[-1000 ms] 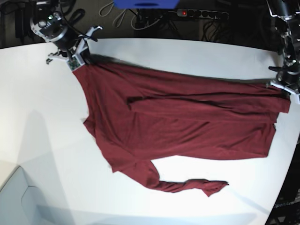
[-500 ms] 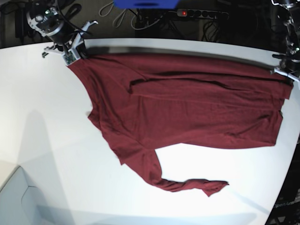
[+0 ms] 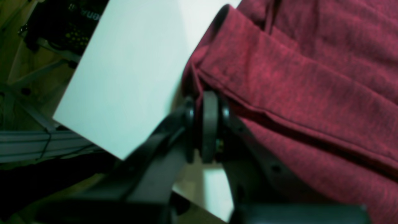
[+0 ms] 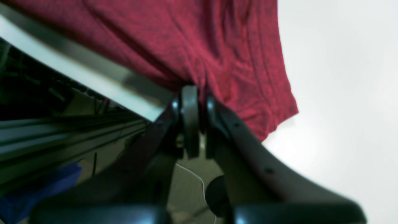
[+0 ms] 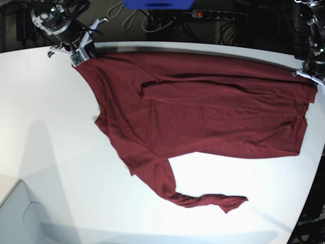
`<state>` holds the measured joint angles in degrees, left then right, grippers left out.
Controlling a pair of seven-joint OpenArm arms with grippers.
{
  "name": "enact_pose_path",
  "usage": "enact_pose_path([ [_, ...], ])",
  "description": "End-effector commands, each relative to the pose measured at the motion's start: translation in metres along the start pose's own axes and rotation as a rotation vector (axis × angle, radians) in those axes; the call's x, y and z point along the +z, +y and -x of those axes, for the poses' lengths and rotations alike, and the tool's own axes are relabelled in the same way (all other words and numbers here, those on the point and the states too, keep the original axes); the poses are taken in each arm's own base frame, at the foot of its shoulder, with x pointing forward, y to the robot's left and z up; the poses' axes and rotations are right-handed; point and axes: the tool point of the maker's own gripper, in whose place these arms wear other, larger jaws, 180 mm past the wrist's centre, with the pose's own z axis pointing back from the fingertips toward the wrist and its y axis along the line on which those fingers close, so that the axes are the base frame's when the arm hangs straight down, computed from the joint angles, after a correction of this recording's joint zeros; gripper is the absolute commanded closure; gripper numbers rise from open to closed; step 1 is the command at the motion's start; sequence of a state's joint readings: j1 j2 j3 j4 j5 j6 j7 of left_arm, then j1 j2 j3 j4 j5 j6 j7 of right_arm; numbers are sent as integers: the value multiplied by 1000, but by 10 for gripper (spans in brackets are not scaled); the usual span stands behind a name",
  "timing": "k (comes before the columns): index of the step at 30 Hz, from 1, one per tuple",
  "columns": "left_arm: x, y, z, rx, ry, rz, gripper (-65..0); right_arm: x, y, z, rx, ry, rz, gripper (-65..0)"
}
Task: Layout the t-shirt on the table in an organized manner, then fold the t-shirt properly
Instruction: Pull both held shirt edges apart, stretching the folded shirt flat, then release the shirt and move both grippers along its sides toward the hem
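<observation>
The dark maroon t-shirt (image 5: 203, 107) lies spread across the white table (image 5: 51, 127), its far edge stretched taut along the table's back edge. A twisted sleeve (image 5: 208, 201) trails toward the front. My right gripper (image 5: 81, 53), at the back left, is shut on one corner of the t-shirt (image 4: 217, 40); in the right wrist view the right gripper (image 4: 194, 93) pinches cloth over the table edge (image 4: 93, 77). My left gripper (image 5: 311, 76), at the back right, is shut on the opposite corner. In the left wrist view the left gripper (image 3: 206, 102) bites a hemmed fold of the t-shirt (image 3: 295, 77).
Behind the table lie a black power strip (image 5: 218, 15) with a red switch, cables, and a blue object (image 5: 157, 4). The table's curved edge (image 5: 312, 173) runs close to the shirt on the right. A pale panel (image 5: 20, 213) sits at the front left.
Both grippers have drawn the shirt's far edge toward the back of the table, pulling it straighter and wider. The body slid back with it; the trailing sleeve stayed put.
</observation>
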<state>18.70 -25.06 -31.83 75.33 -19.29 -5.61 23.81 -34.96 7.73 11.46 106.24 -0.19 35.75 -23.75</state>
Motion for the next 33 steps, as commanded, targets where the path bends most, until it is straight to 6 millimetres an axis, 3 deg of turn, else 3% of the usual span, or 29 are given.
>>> enact_pose_path([
  [1,2,11,-17,-16,-44,-26,-6,3,-3,-5,3,-24,9,0],
  [4,2,11,-17,-16,-44,-26,-30,3,-3,-5,3,-23,10,0],
  [9,2,10,-17,-15,-45,-25,-165,4,-3,-8,-3,-34,12,0],
  [13,2,11,-14,-17,-39,-26,-236,4,-2,-9,-1,-37,12,0],
  [21,5,11,-13,-25,-38,-24,-240,5,2,-6,-2,-32,1,-151],
  [25,6,15,-16,-17,-45,-32,-241,7,2,-11,4,-43,4,-182],
  [29,15,32,-35,39,-112,-80,-242,11,-4,-17,-41,-66,51,-190],
  [33,28,40,-67,83,-212,-108,-243,17,-14,-21,-98,-91,114,-281],
])
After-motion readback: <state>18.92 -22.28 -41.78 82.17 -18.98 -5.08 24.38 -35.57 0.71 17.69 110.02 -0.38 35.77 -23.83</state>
